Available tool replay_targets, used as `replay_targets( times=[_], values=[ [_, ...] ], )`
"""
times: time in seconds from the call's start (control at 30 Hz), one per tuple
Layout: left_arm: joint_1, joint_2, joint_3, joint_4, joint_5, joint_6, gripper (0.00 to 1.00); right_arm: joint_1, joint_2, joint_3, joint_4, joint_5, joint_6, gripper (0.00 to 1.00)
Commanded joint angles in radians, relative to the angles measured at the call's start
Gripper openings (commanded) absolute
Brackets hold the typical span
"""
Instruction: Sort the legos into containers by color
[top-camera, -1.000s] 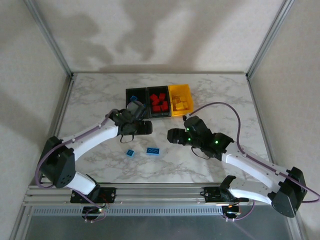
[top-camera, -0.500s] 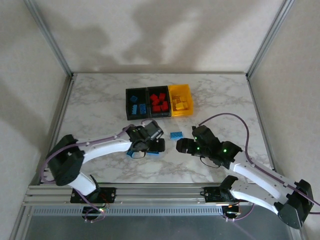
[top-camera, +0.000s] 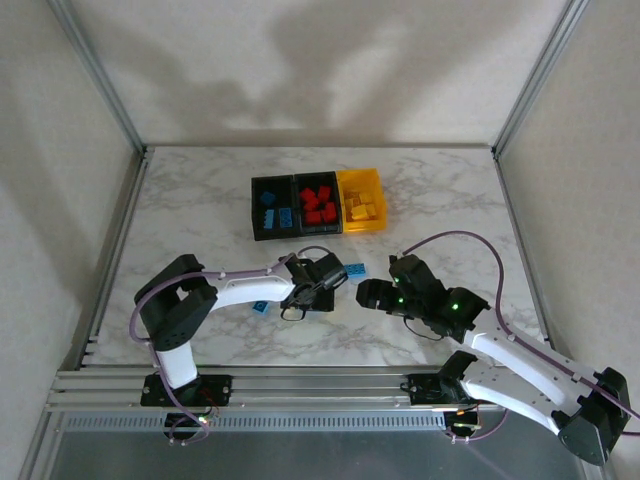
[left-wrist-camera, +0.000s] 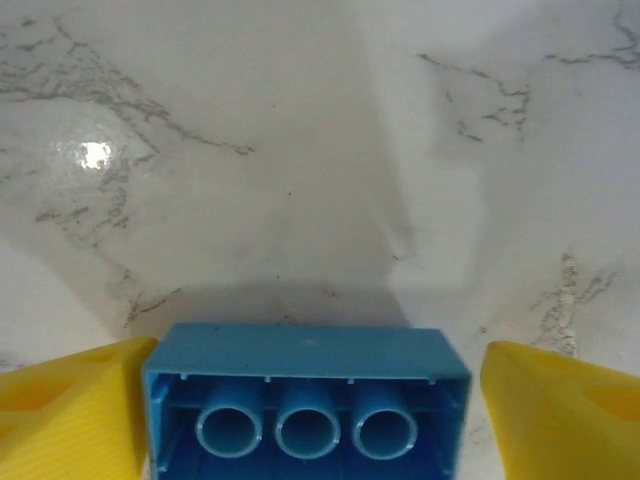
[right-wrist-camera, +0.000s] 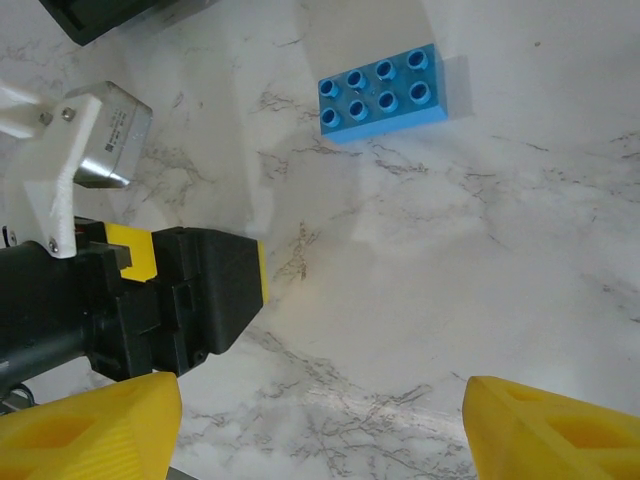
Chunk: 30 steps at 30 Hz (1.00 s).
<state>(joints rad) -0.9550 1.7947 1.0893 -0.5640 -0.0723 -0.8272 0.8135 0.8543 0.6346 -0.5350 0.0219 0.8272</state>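
Left gripper straddles blue brick, long axis running finger to finger, underside toward the wrist; one finger touches, the other shows a sliver of gap, so clamped or not cannot be told.

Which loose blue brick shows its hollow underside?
The brick between the left gripper's fingers. The other long brick lies studs-up on the table, clear of both grippers.
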Motion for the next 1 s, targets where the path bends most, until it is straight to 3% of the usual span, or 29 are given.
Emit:
replay_targets(
  times=[0.0, 0.1, 0.43, 0.77, 0.97],
  values=[
    [-0.005, 0.011, 0.031, -0.042, -0.035, 0.007, 0.71, -0.014, 0.004, -0.005, 0.019, -0.009, 0.003, 0.74],
    [-0.004, 0.001, 0.032, -0.042, -0.040, 0.018, 0.64, -0.017, 0.015, -0.005, 0.031, -0.012, -0.002, 0.74],
    [0.046, -0.086, 0.036, -0.068, -0.066, 0.045, 0.62, -0.018, 0.032, 0.000, 0.099, -0.090, -0.020, 0.73],
    [0.235, -0.148, 0.164, -0.127, -0.106, 0.163, 0.61, -0.017, 0.124, 0.065, 0.193, -0.118, -0.049, 0.73],
    [0.349, -0.089, 0.294, -0.127, -0.103, 0.236, 0.61, -0.017, 0.196, 0.104, 0.256, -0.125, -0.050, 0.72]
  ],
)
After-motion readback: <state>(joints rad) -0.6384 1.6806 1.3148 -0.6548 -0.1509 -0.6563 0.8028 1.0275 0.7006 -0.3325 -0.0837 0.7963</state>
